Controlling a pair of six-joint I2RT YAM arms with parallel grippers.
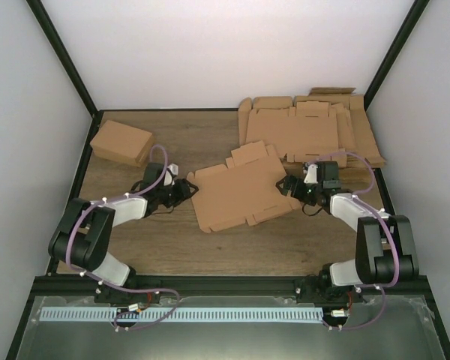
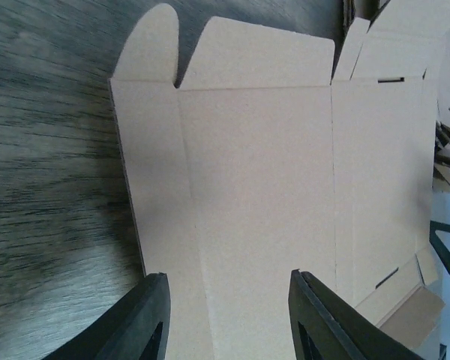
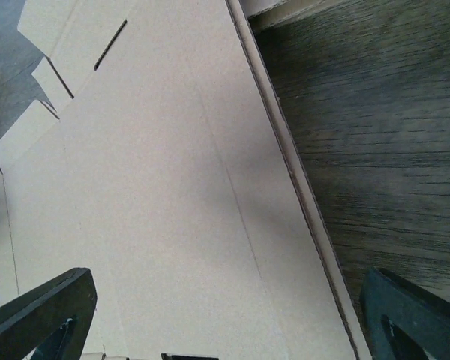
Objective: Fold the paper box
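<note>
Left end effector [image 2: 226,276] above paper box [image 2: 262,172], flat

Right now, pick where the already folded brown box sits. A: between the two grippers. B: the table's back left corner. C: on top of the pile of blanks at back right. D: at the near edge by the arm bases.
B: the folded box sits at back left; the pile of blanks is at back right, and only the flat paper box lies mid-table.
</note>
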